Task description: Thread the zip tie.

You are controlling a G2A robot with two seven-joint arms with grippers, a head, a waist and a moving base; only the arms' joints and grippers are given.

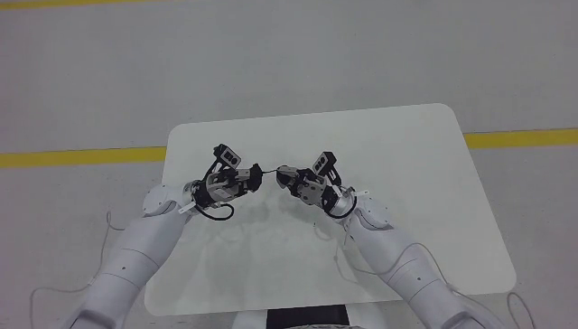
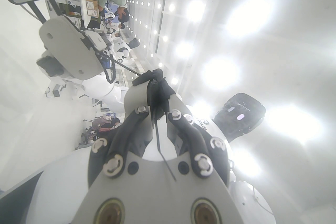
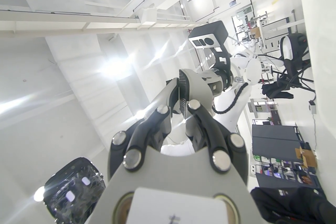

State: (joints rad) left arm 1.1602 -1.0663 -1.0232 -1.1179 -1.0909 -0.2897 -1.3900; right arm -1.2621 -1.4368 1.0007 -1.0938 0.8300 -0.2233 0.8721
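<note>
Tightly clenched, my left claw gripped the black zip tie above the white table, the strap trailing back between my fingers. My right claw faced it, just beside, pads pressed together where the tie's other end met them.

A white table with rounded corners is standing on a grey floor (two yellow lines are running across it, one passing beneath the table).
</note>
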